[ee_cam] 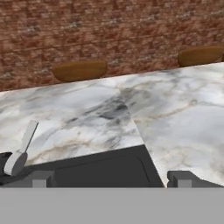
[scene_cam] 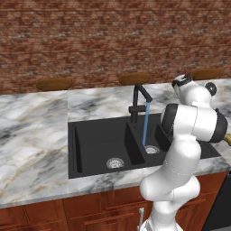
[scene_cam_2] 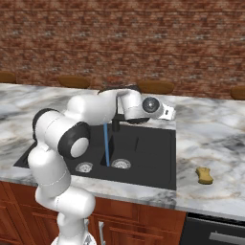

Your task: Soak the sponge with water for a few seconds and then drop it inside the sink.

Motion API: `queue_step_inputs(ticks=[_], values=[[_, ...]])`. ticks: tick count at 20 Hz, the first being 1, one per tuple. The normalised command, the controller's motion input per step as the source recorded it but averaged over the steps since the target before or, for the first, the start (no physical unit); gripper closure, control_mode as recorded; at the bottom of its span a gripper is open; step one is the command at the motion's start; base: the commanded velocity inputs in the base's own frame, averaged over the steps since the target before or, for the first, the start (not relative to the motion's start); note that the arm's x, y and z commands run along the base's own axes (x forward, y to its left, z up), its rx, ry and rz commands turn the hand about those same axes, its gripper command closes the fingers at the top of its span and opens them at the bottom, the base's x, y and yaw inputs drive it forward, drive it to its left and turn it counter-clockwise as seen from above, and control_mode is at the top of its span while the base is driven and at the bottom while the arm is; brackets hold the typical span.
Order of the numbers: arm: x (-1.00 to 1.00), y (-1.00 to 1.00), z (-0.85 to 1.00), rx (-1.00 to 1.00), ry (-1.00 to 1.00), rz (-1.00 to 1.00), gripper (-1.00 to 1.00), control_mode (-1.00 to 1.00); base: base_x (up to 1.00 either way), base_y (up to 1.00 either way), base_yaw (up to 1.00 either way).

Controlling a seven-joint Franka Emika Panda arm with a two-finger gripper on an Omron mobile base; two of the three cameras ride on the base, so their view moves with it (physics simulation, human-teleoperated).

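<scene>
While gripper [ee_cam: 108, 178] is hanging wide open, empty, over sink [scene_cam_2: 158, 158] back rim, I'm seeing sponge [scene_cam_2: 205, 175] lying on counter, right of sink, nearer me.

From behind the arm on its left, we look forward and down over the veined grey-white marble surface [scene_cam: 31, 131] at the black rectangular double-basin sink [scene_cam: 97, 144]. Our right rear view shares that sink [scene_cam_2: 153, 153] and the red brick wall [scene_cam_2: 143, 43], from the opposite side. Our hand view sits low and close, facing the wall across the surface.
</scene>
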Motion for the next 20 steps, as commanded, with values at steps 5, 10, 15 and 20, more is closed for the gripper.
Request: queue_step_inputs(ticks=[5, 10, 15, 20], values=[[-0.26, -0.11, 0.02, -0.08, 0.24, -0.10, -1.00, -1.00, 0.00, 0.00, 0.00], [-0.35, -0.09, 0.34, -0.01, 0.14, -0.07, -1.00, -1.00, 0.00, 0.00, 0.00], [-0.44, -0.11, 0.29, 0.02, 0.12, -0.03, -1.00, -1.00, 0.00, 0.00, 0.00], [-0.50, -0.10, 0.05, 0.08, 0.19, 0.00, -1.00, -1.00, 0.00, 0.00, 0.00]])
